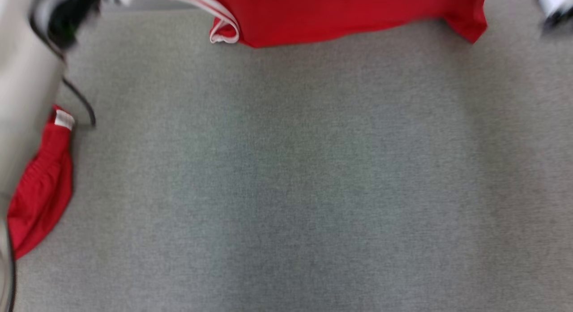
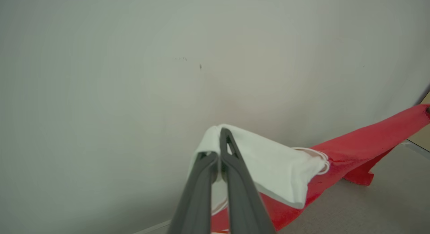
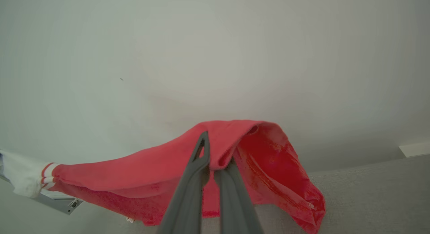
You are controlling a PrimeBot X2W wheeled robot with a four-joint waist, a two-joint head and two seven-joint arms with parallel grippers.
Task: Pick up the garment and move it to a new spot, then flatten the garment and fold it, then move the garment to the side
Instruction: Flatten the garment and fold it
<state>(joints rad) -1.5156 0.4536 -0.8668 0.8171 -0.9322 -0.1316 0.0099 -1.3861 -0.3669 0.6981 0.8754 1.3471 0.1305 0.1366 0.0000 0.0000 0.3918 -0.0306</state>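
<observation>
The garment is red with white striped trim and hangs stretched along the top edge of the head view, its lower hem just above the grey table. In the left wrist view my left gripper is shut on a white end of the garment, and red cloth trails off to the right. In the right wrist view my right gripper is shut on a red fold of the garment, which drapes over one finger and sags to both sides.
The grey fabric-covered table spreads across the head view. A red cloth piece with a white tag lies at its left edge, beside my pale left forearm and a dark cable. A plain pale wall stands behind.
</observation>
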